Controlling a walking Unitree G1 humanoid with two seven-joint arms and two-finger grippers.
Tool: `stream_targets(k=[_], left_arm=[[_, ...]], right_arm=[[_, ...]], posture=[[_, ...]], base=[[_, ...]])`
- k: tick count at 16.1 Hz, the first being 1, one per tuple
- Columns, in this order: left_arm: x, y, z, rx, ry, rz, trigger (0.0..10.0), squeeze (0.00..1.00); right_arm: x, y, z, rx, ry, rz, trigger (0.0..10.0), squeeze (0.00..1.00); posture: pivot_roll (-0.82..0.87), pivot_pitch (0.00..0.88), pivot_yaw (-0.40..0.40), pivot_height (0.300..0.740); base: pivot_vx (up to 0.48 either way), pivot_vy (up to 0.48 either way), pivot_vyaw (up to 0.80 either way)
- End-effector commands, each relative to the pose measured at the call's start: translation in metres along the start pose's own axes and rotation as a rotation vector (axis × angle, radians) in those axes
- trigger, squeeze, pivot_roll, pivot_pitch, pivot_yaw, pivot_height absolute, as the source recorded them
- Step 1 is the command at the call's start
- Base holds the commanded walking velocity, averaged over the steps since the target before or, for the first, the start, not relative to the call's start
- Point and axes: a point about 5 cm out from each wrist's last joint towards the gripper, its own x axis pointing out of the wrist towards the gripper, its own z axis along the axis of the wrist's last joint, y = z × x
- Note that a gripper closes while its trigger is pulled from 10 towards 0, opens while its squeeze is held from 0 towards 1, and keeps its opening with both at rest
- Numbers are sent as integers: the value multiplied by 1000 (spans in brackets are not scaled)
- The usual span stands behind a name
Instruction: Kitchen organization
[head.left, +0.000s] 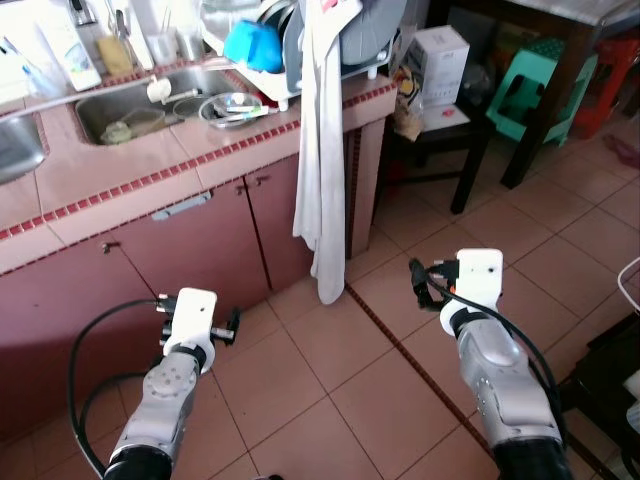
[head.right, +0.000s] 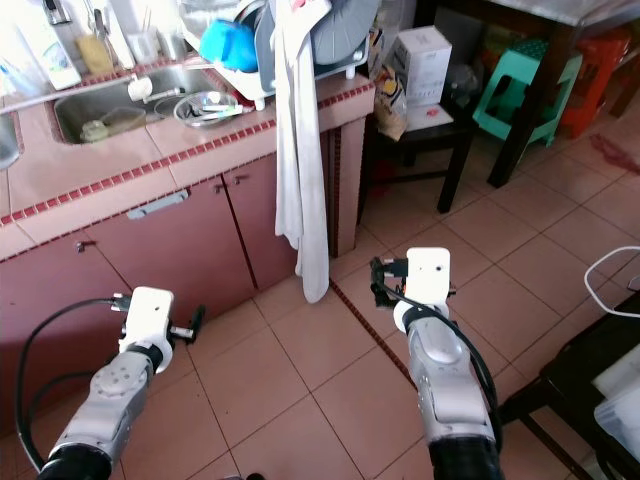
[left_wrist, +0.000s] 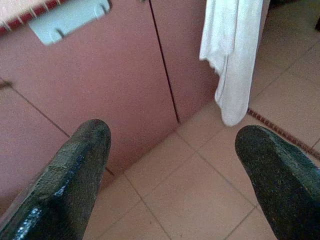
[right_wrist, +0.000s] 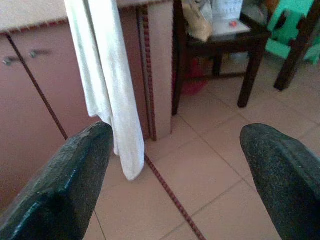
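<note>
Left gripper (left_wrist: 172, 165) and right gripper (right_wrist: 175, 170) low over tiled floor (head.left: 330, 370), fingers apart, empty. White towel (head.left: 322, 150) hangs off counter (head.left: 120, 180) edge (near dish rack (head.left: 300, 40)). Sink (head.left: 130, 110) far left; white box (head.left: 437, 60) on dark side table (head.left: 440, 125), print unreadable.

Home kitchen; tiled counter (head.left: 130, 185) with steel sink (head.left: 125, 110), dish rack (head.left: 300, 40) holding plates and blue cup (head.left: 252, 45); pink cabinet doors (head.left: 200, 250) below; white towel (head.left: 322, 150) hanging off counter edge; terracotta floor tiles (head.left: 330, 350); green plastic stool (head.left: 525, 85) and dark side table (head.left: 440, 130) beside.
</note>
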Motion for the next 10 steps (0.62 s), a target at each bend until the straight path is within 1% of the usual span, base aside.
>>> stream_targets(k=[1, 2, 3, 5, 6, 7, 8, 9, 10], left_arm=[[1, 2, -12, 28, 49, -5, 10000, 0], [1, -1, -21, 32, 91, -17, 10000, 0], [2, -4, -26, 40, 115, -33, 10000, 0], [-2, -11, -46, 62, 217, -65, 10000, 0], [-5, -10, -55, 71, 266, -64, 10000, 0], [-10, -4, -66, 72, 330, -33, 10000, 0], [-15, 0, -76, 81, 379, -21, 10000, 0], [-24, 5, -88, 106, 434, -22, 10000, 0], [-29, 9, -95, 92, 466, -9, 10000, 0]], right_arm=[[4, -3, -15, -4, 51, -6, 10000, 0], [7, -5, -30, -5, 102, -15, 10000, 0], [8, -7, -40, -7, 139, -23, 10000, 0], [2, -12, -72, -9, 281, -44, 10000, 0], [-3, -13, -85, -15, 341, -49, 10000, 0], [-9, -15, -99, -11, 409, -59, 10000, 0], [-17, -16, -112, 12, 471, -71, 10000, 0], [-27, -16, -127, 29, 537, -82, 10000, 0], [-32, -16, -133, 46, 567, -92, 10000, 0]], posture=[[-37, 95, 82, 740], [-32, 93, 83, 740], [-28, 90, 84, 740], [-18, 80, 74, 740], [-25, 77, 75, 740], [-30, 73, 76, 740], [-30, 73, 76, 740], [-31, 69, 77, 740], [-34, 71, 79, 740]], base=[[0, 0, 0], [0, 0, 0], [0, 0, 0], [0, 0, 0], [0, 0, 0], [0, 0, 0], [0, 0, 0], [0, 0, 0], [0, 0, 0]])
